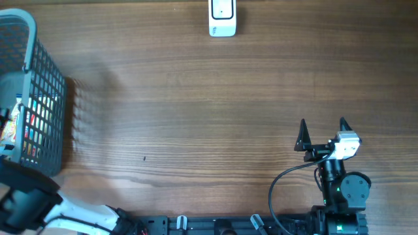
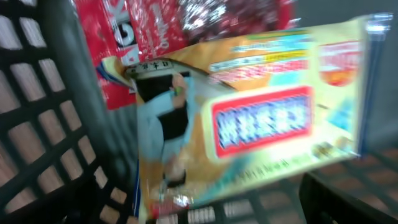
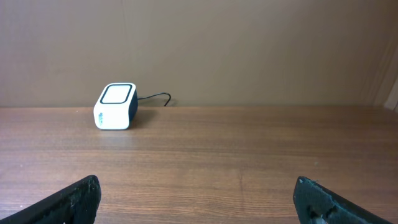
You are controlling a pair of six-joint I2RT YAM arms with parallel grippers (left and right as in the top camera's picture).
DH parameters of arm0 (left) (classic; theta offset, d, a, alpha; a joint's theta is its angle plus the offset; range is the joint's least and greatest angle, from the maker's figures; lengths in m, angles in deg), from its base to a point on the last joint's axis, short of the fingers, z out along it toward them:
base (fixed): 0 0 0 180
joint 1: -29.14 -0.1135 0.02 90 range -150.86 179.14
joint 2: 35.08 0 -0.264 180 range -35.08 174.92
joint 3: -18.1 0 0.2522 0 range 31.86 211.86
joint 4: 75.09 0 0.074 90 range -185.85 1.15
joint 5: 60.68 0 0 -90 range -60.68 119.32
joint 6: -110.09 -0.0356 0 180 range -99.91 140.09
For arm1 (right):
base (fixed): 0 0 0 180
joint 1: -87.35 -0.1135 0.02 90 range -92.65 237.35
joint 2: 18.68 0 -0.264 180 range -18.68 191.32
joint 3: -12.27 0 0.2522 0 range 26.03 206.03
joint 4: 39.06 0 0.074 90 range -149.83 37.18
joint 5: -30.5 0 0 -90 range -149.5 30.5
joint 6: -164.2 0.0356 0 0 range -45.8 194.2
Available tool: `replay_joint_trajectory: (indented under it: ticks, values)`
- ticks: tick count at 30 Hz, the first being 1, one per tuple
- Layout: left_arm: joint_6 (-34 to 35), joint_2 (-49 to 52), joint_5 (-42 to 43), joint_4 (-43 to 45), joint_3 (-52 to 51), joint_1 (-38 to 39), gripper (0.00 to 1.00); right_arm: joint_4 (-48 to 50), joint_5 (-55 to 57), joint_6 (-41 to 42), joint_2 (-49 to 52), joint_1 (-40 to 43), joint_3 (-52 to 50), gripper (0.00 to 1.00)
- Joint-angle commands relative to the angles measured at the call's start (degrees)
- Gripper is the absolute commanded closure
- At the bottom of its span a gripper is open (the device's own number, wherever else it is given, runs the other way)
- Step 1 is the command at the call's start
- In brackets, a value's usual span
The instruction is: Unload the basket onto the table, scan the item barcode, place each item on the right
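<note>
Overhead, the right gripper (image 1: 323, 134) is sitting near the front edge of the brown wooden table (image 1: 196, 117), its two black fingers spread wide and holding nothing. A small white box-shaped barcode scanner (image 1: 222, 18) is standing at the far edge. The white left arm (image 1: 72, 214) is reaching toward the grey plastic mesh basket (image 1: 46, 98) at the left. A blurred yellow snack pouch with a red label (image 2: 261, 118) is lying inside the basket beside a red packet (image 2: 124, 37). The left gripper is wide open.
</note>
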Motion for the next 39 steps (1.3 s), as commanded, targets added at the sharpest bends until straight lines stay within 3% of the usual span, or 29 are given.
replay_joint_trajectory:
  ticks: [1, 13, 22, 26, 27, 28, 29, 35, 39]
  values:
    - [3.3, 6.7, -1.5, 0.4, -0.2, 0.2, 0.00, 0.2, 0.6, 0.5, -0.5, 0.3, -0.1, 0.00]
    - [3.2, 14.3, -0.7, 5.5, -0.2, 0.2, 0.00, 0.2, 0.6, 0.5, -0.5, 0.3, -0.1, 0.00]
    - [2.6, 14.5, 9.6, 10.1, -0.3, 0.2, 0.02, 0.2, 0.6, 0.5, -0.5, 0.3, 0.0, 0.00]
    - [-3.5, 14.5, 14.9, 10.8, -0.3, 0.8, 0.29, 0.2, 0.6, 0.5, -0.5, 0.3, 0.0, 0.00]
    - [-3.5, 14.5, 14.9, 10.8, -0.3, 0.9, 0.50, 0.2, 0.6, 0.5, -0.5, 0.3, 0.0, 0.00]
    - [-3.4, 14.5, 14.9, 10.7, -0.3, 0.9, 0.80, 0.2, 0.6, 0.5, -0.5, 0.3, 0.0, 0.00]
    - [-3.4, 14.5, 14.9, 10.7, -0.3, 0.8, 0.96, 0.2, 0.6, 0.5, -0.5, 0.3, -0.1, 0.00]
    - [-3.2, 11.7, 15.2, 9.8, 0.0, 0.3, 0.96, 0.2, 0.6, 0.5, -0.5, 0.3, 0.0, 0.00]
    - [-3.2, 4.2, 22.8, 12.0, 0.0, 0.3, 0.96, 0.2, 0.6, 0.5, -0.5, 0.3, -0.1, 0.00]
